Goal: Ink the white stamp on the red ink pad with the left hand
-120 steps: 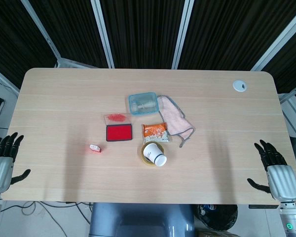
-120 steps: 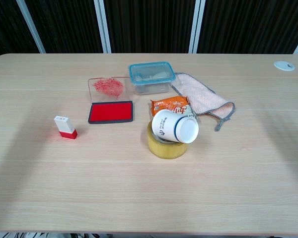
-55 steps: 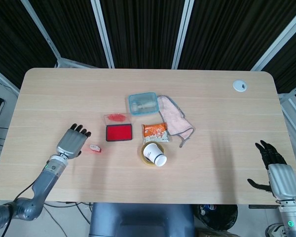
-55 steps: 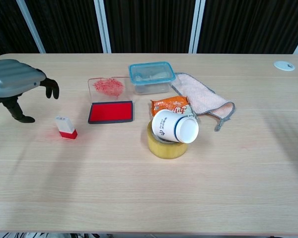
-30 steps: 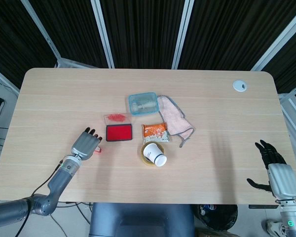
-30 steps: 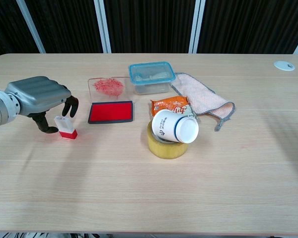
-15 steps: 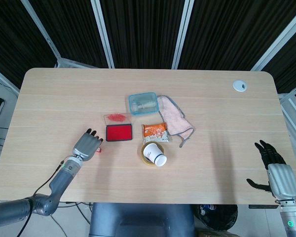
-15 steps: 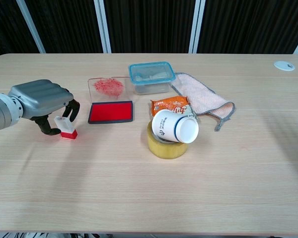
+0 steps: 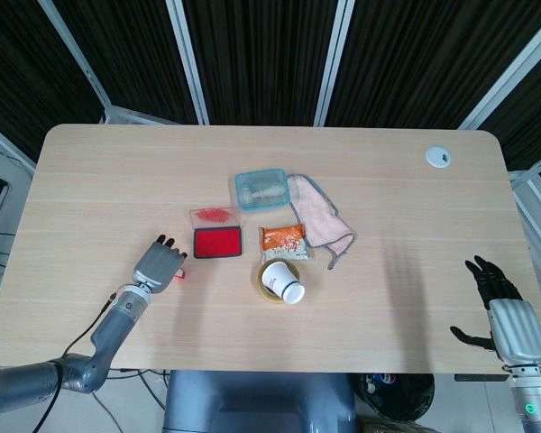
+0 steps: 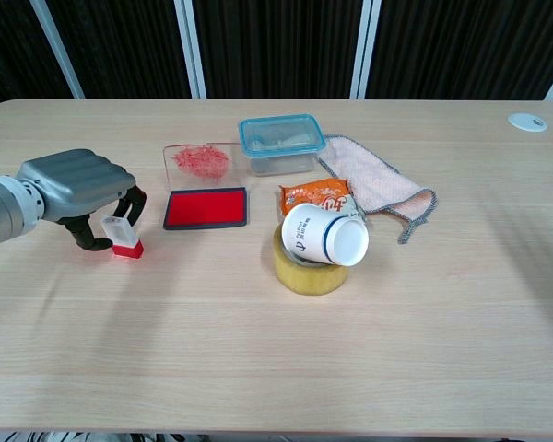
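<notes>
White stamp (image 10: 120, 235) on table, left hand (image 10: 78, 189) curled around, grip uncertain; red ink pad (image 10: 205, 207) at two o'clock, uninked.

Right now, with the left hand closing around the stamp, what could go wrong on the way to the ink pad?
The white stamp is small and stands upright; the left hand curls around its top, so a loose pinch could tip it. The red ink pad lies close to the right, with its clear lid just behind: overshooting could nudge either.
</notes>
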